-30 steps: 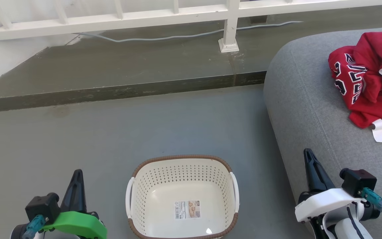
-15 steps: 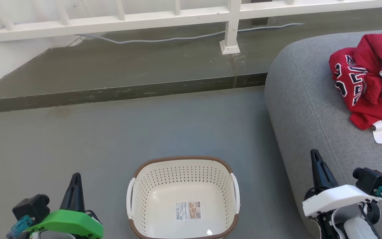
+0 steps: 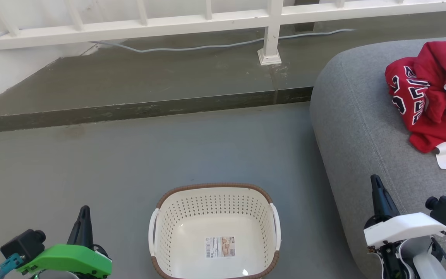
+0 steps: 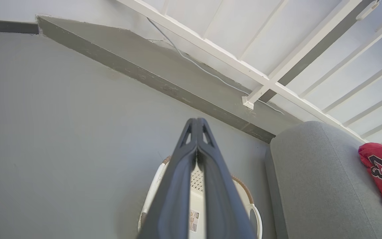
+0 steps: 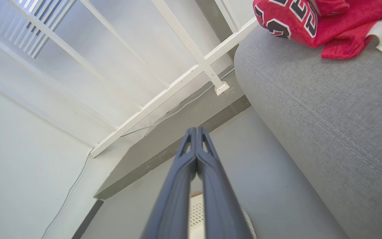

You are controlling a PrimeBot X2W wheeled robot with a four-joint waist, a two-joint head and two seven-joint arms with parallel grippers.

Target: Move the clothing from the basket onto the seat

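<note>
Left jaws and right jaws are both pressed together, holding nothing. Between them and just ahead sits the basket [image 3: 212,185], bare inside but for its label [image 3: 219,247]. The right jaws hang over the near edge of the seat [image 3: 362,128]. The clothing [image 3: 428,100] lies farther ahead and to their right, a crumpled heap on the seat with no clear long axis, well apart from the left jaws. The right arm is the nearer, and the clothing seems left to carry. Against a second ago, both arms have sunk back and outward, the camera has shifted slightly, and the heap lies unchanged.
</note>
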